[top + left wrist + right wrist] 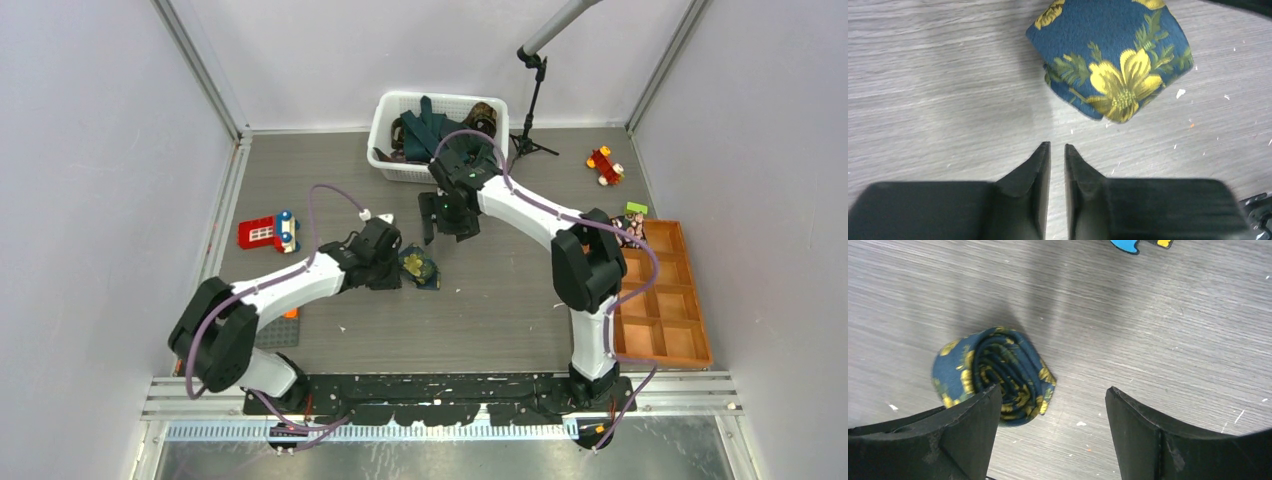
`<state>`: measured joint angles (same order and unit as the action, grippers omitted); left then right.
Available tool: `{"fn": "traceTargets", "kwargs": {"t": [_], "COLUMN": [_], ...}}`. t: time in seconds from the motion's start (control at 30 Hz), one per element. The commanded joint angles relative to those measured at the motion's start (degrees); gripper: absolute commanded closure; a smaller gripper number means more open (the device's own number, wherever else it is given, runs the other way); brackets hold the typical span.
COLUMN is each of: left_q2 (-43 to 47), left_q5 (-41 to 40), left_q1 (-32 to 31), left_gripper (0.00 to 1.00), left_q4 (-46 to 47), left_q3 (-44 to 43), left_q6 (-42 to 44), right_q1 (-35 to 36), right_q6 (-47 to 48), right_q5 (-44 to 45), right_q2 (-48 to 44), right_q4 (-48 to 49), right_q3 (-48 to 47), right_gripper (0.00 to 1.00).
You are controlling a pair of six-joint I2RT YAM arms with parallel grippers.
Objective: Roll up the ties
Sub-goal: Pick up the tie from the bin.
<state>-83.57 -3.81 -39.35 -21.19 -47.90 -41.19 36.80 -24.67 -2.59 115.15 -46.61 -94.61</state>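
1. Left wrist view: our left hand [1057,147] sits low over the table [923,75]. Its two fingers are drawn almost together, with only a thin slit between them and nothing in it.
2. Just past those fingertips, and apart from them, lies the rolled tie [1113,55]. It is dark navy woven cloth printed with large yellow-gold flowers and olive-green leaves, and its outer layer ends in a blunt point facing the hand.
3. In the right wrist view, our right hand [1053,395] hangs with its fingers spread wide and empty. The roll shows end-on as a tight spiral of layers. One finger hides part of it, and we cannot tell whether they touch.
4. From above, the roll rests near the middle of the table, just beside the left hand. The right hand is farther up the table, apart from it.
5. The table is grey with a wood grain, flecked with pale crumbs. A red toy block [265,232] lies to the left, and an orange compartment tray [665,300] sits at the right edge.
6. Farthest off stands a white basket [390,165] holding loose ties [428,125], dark teal and brown-patterned. A black tripod [530,130] and a small red toy [604,165] are beside it. Pale lavender walls [100,150] close the room.
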Motion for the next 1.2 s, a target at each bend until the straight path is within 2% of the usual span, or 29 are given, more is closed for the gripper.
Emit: {"fn": "traceTargets", "kwargs": {"t": [0.0, 0.07, 0.1, 0.17, 0.23, 0.37, 0.43, 0.67, 0.77, 1.17], "left_q2": [7.29, 9.09, 8.89, 6.86, 3.38, -6.23, -9.98, -17.43, -19.41, -24.24], "left_q5": [-0.58, 2.27, 5.26, 10.24, 14.69, 28.75, 31.97, 34.82, 35.56, 41.65], "left_q1": [0.28, 1.61, 3.22, 5.57, 7.81, 12.93, 14.55, 16.06, 16.04, 15.97], "left_gripper": [0.68, 0.39, 0.30, 0.25, 0.23, 0.23, 0.23, 0.20, 0.15, 0.10], "left_q4": [-7.87, -7.65, -7.60, -8.24, -8.44, -8.69, -8.92, -8.50, -8.39, 0.05], "left_q3": [-2.60, -3.61, -4.70, -7.61, -10.54, -16.20, -18.28, -21.58, -22.51, -18.88], "left_q6": [8.47, 13.42, 15.91, 20.27, 24.05, 28.72, 29.06, 30.27, 30.41, 27.97], "right_q1": [0.19, 0.13, 0.16, 0.13, 0.17, 0.13, 0.17, 0.14, 0.18, 0.26], "right_q6": [-2.93, -6.31, -7.63, -10.20, -11.92, -13.09, -13.21, -13.94, -14.52, -16.81], "right_q5": [-0.87, -1.64, -2.12, -3.41, -4.66, -4.71, -4.27, -5.85, -6.93, -9.41], "right_q2": [-8.81, -11.70, -13.16, -15.84, -18.26, -22.52, -24.44, -28.66, -29.08, -27.72], "right_q4": [1.64, 4.19, 5.56, 8.77, 10.82, 11.81, 11.72, 13.03, 14.02, 19.31], "right_q3": [4.27, 8.63, 10.82, 15.06, 18.72, 23.67, 25.41, 30.39, 32.15, 36.07], "right_gripper": [0.19, 0.19, 0.19, 0.19, 0.19, 0.19, 0.19, 0.19, 0.19, 0.20]}}
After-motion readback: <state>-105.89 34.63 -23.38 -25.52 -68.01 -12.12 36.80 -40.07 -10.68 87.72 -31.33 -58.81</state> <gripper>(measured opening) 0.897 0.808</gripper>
